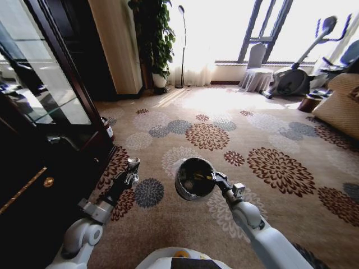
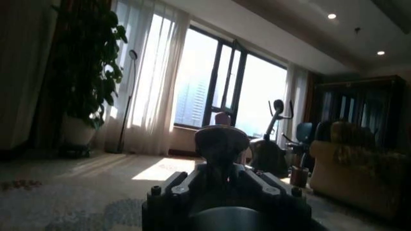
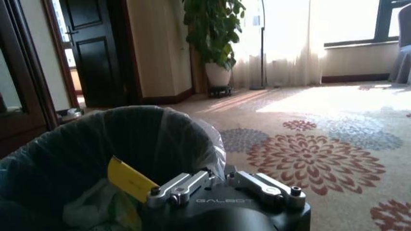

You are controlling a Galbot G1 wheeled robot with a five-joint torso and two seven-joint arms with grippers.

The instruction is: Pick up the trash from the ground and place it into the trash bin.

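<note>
Beige carpet with large brown, grey and white flower medallions (image 1: 208, 136) covers the floor of a sunlit room, with a dark wooden glass-fronted cabinet (image 1: 45, 112) along the robot's left, a tall potted green plant (image 1: 160, 39) by the far curtains, an exercise bike (image 1: 297, 73) near the window and a tan sofa (image 1: 342, 106) at the right. Two robot arms reach forward from the bottom of the head view. The right claw (image 1: 216, 178) is closed on the rim of one small round black trash bin with a whitish translucent liner bag (image 1: 193, 178), gripping it at its right edge. The bin is tipped so its round mouth faces up and back toward the head camera; whether its base touches the carpet cannot be told. From the right wrist view, the bin's liner (image 3: 128, 139) rises just in front of the claw, and inside it lie one yellow wrapper-like piece (image 3: 130, 180) standing against the near wall and a pale crumpled plastic bag with a greenish piece (image 3: 103, 207) beneath it. The left claw (image 1: 133, 166) hangs over the carpet to the left of the bin, well apart from it, near the cabinet's base, holding a small object; its fingers are nearly together.
</note>
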